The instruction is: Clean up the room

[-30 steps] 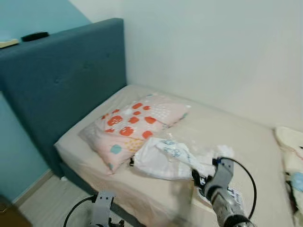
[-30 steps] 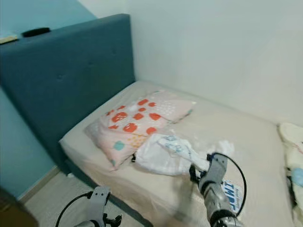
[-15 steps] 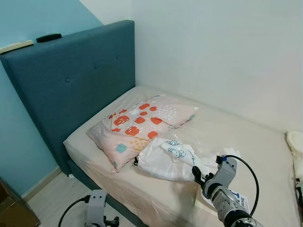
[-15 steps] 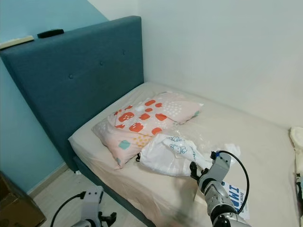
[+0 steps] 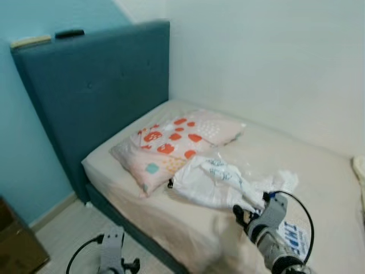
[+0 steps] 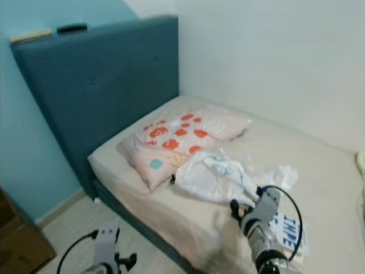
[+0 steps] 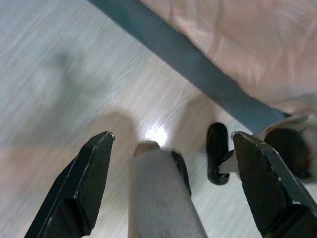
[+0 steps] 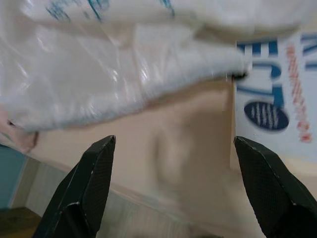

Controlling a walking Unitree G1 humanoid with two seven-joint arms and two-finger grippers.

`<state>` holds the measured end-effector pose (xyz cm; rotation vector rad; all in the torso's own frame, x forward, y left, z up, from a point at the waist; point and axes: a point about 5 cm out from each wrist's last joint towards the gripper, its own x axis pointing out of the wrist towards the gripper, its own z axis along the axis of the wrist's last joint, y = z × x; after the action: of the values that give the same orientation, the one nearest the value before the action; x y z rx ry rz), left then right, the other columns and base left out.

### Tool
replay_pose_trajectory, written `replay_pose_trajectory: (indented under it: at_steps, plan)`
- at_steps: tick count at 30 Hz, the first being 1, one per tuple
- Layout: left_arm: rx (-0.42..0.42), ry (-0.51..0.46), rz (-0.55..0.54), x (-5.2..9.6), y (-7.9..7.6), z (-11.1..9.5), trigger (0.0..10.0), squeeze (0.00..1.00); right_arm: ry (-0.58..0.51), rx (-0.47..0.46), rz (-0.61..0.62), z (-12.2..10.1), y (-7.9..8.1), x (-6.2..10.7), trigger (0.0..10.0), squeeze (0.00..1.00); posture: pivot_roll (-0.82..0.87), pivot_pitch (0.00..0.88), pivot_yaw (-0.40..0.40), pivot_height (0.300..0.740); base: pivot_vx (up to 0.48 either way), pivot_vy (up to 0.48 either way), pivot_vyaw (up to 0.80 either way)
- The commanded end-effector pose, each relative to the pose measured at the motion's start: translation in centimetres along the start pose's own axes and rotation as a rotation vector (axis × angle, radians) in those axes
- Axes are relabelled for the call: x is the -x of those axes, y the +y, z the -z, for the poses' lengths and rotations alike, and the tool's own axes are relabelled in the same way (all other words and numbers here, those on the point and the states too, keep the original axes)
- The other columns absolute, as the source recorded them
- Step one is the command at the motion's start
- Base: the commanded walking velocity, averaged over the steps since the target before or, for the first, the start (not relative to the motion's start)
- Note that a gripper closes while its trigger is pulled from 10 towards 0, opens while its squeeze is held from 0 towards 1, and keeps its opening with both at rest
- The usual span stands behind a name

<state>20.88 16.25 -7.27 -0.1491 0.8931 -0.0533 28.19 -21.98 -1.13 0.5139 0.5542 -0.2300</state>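
1. The right gripper (image 8: 173,188) is hovering with fingers spread wide over the beige bed sheet (image 5: 319,165), holding nothing.
2. A crumpled white plastic bag with blue print (image 5: 214,180) is lying just beyond it, touching the pink pillow with red spots (image 5: 177,140).
3. The left gripper (image 7: 171,183) is hanging open over pale wood flooring (image 7: 59,74) (idle).

The two head views look forward and down from high, sharing the bed (image 5: 319,171) with its headboard (image 6: 97,85) toward ten o'clock. The left wrist view faces down at a slant, close over the floor (image 7: 59,69). The right wrist view sits very near the plastic bag (image 8: 124,74).
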Motion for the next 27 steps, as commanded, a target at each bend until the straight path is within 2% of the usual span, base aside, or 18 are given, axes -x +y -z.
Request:
replay_pose_trajectory:
  at_steps: [1, 9, 13, 20, 27]
  plan:
    - [-0.005, 0.017, 0.001, 0.1, 0.0, 0.6, 10.0, 0.0, -0.014, -0.007, 0.01, -0.2, -0.3, 0.0, 10.0, 0.0, 0.05, 0.02, -0.045, 0.615, 0.0, 0.0, 0.0]
    - [-0.015, 0.021, 0.009, 0.1, 0.1, 0.7, 10.0, 0.0, -0.077, -0.084, 0.002, -1.7, -0.3, -0.1, 10.0, 0.0, 0.07, 0.036, -0.039, 0.615, 0.0, 0.0, 0.0]
    - [-0.016, 0.024, 0.008, 0.3, 0.4, 1.1, 10.0, 0.0, -0.135, -0.173, 0.0, -3.1, -0.4, -0.2, 10.0, 0.0, 0.09, 0.073, -0.029, 0.615, 0.0, 0.0, 0.0]
    - [-0.006, 0.039, 0.001, 0.8, 1.3, 2.5, 10.0, 0.0, -0.211, -0.183, -0.057, -5.6, 0.5, -0.4, 10.0, 0.0, 0.12, 0.12, -0.022, 0.615, 0.0, 0.0, 0.0]
    - [0.001, 0.049, -0.011, 1.4, 2.4, 3.7, 10.0, 0.0, -0.277, -0.227, -0.022, -7.7, -0.3, -0.2, 10.0, 0.0, 0.16, 0.176, -0.011, 0.615, 0.0, 0.0, 0.0]
